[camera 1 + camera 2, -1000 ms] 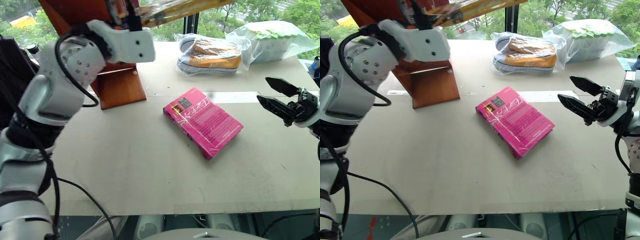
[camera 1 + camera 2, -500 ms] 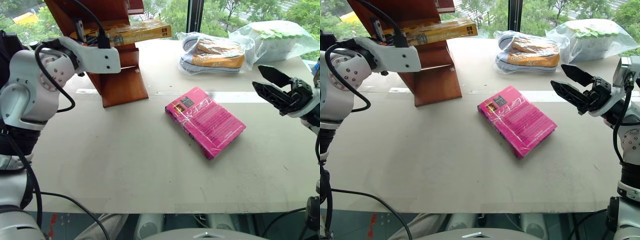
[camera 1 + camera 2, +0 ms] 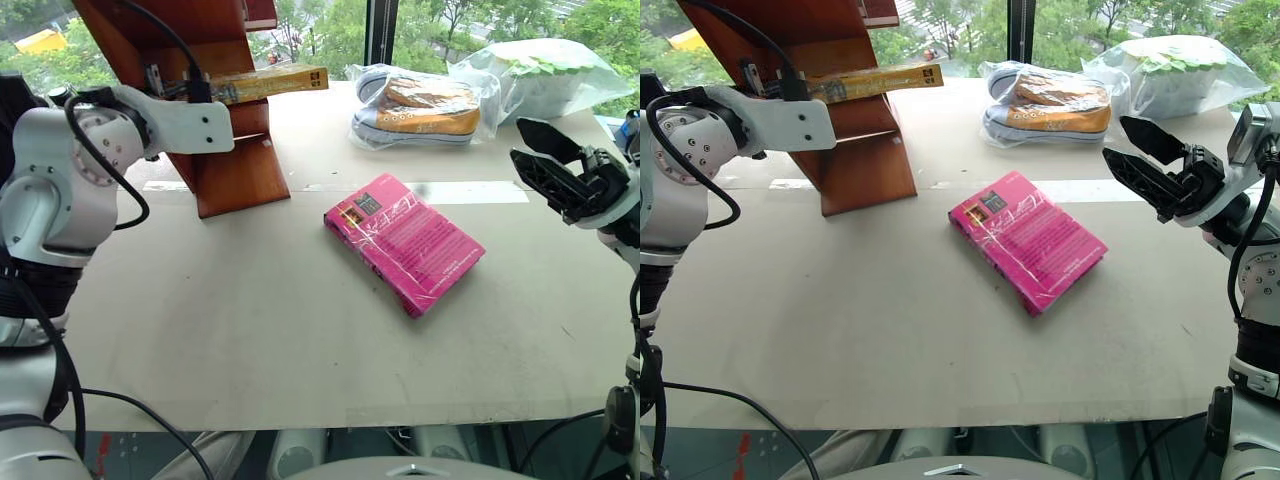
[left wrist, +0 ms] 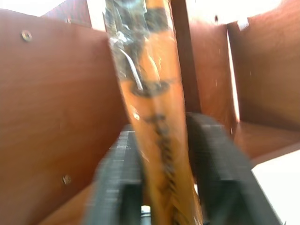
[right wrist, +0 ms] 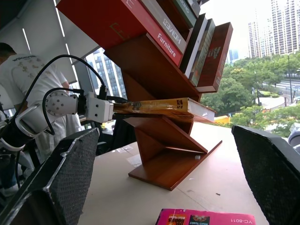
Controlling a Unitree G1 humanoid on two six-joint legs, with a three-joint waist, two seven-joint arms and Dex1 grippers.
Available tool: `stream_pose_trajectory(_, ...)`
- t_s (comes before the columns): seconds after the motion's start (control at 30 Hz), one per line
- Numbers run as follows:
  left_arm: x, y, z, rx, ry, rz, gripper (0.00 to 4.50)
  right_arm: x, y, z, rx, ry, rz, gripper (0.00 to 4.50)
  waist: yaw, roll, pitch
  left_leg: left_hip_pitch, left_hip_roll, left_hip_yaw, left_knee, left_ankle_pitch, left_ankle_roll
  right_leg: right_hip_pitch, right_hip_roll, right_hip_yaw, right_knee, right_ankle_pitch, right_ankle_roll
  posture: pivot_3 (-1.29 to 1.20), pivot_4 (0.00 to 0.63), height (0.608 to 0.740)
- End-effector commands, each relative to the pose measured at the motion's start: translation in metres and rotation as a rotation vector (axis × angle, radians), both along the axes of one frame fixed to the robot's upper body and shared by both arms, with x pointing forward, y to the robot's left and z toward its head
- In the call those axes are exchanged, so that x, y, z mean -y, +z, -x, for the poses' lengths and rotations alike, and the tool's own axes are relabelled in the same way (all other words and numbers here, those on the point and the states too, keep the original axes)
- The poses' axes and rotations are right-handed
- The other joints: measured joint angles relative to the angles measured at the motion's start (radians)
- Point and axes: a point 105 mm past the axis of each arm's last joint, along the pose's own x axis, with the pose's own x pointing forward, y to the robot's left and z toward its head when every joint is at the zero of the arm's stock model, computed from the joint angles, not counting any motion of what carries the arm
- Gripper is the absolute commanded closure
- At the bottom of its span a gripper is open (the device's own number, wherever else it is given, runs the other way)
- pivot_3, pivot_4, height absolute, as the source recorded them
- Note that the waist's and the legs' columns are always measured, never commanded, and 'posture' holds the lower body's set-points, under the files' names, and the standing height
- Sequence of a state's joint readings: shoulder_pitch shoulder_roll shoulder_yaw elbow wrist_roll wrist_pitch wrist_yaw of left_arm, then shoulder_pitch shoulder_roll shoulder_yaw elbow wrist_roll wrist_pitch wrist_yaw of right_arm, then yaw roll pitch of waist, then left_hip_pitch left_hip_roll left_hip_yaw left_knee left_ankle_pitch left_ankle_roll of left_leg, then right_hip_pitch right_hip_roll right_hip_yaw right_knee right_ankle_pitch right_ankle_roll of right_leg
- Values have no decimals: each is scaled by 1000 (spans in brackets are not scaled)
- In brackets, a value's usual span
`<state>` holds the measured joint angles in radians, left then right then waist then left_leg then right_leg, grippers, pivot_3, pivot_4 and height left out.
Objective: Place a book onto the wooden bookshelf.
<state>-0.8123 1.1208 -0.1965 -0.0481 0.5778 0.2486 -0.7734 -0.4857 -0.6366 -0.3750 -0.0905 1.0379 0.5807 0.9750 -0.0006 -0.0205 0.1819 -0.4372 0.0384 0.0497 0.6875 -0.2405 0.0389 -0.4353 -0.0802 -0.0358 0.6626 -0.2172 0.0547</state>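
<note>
One book (image 3: 875, 80), stiff, thick and slick in its plastic wrap, is laid on the wooden bookshelf (image 3: 855, 150); left end effector (image 4: 164, 154) fingers flank its spine, best gripped there; right end effector (image 3: 1150, 160) is spread.

Glossy plastic wrap over thick yellow-orange paperback book (image 3: 875, 80); polished reddish-brown wooden bookshelf (image 3: 830, 100); matt beige tabletop (image 3: 890, 330); shiny wrapped magenta-pink book (image 3: 1028, 241).
</note>
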Motion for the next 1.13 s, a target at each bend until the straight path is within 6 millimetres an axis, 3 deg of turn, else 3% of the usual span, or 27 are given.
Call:
stream_pose_trajectory(0.03, -7, 9, 8, 52, 28, 55, 939, 6, 12, 4, 69, -22, -6, 0, 0, 0, 0, 0, 0, 0, 0, 0, 0, 0, 0, 0, 0, 0, 0, 0, 150, 693)
stream_pose_trajectory(0.1, -11, 11, 13, 89, 45, 76, 70, 11, 9, 2, 69, -48, 5, 0, -2, 0, 0, 0, 0, 0, 0, 0, 0, 0, 0, 1, 0, 0, 0, 0, 150, 693)
stream_pose_trajectory(0.27, -13, 21, 30, 209, 63, 155, 70, 18, 0, -2, 54, -85, 16, 0, -2, 0, 0, 0, 0, 0, 0, 0, 0, 0, 0, 1, 0, 0, 0, 0, 150, 693)
stream_pose_trajectory(0.4, -2, 14, 44, 251, 25, 250, 70, 30, -17, -1, 18, -136, 60, 0, 5, 0, 0, 0, 0, 0, 0, 0, 0, 1, -1, 1, 0, 0, 0, 0, 150, 693)
stream_pose_trajectory(0.5, 9, -10, 55, 228, -24, 449, 70, 42, -39, 2, -22, -197, 111, 0, 12, 1, -1, 1, 0, 0, 1, 0, 0, 1, -1, 1, 1, 0, 0, 0, 150, 693)
stream_pose_trajectory(0.57, 24, -46, 63, 144, -74, 578, 70, 51, -61, 6, -66, -233, 165, 0, 14, 1, -1, 2, 0, 0, 1, 0, 0, 2, -1, 2, 0, 0, 0, 0, 150, 693)
stream_pose_trajectory(0.7, 47, -139, 83, -122, -77, 955, 70, 68, -112, 11, -133, -314, 329, 0, 13, 2, -2, 6, 0, -1, 2, 0, 0, 5, -1, 5, 0, 0, 0, 0, 150, 693)
stream_pose_trajectory(0.77, 50, -166, 91, -204, -33, 1063, 70, 73, -126, 12, -138, -339, 381, 0, 10, 2, -2, 7, 0, -1, 2, 0, 0, 4, -1, 6, 0, 0, 0, 0, 150, 693)
stream_pose_trajectory(0.87, 52, -214, 107, -330, 49, 1235, 70, 88, -161, 18, -186, -392, 527, 0, 12, 2, -3, 8, 1, -1, 3, 0, 0, 5, 0, 5, 2, -2, -2, 0, 150, 693)
stream_pose_trajectory(0.93, 58, -226, 114, -354, 44, 1349, 70, 94, -177, 23, -219, -413, 560, 0, 14, 4, -5, 9, 1, -1, 3, 0, 0, 5, 1, 5, 2, -2, -2, 0, 150, 693)
stream_pose_trajectory(1.0, 70, -224, 119, -347, -33, 1466, 70, 101, -184, 24, -241, -454, 535, 0, 14, 4, -6, 10, 1, -1, 3, 0, 0, 7, 1, 4, 2, -2, -3, 0, 150, 693)
stream_pose_trajectory(1.13, 73, -225, 122, -343, -61, 1475, 70, 109, -190, 24, -240, -488, 552, 0, 12, 4, -6, 9, 1, -2, 5, 0, 0, 7, 1, 5, 2, -2, -3, 0, 150, 693)
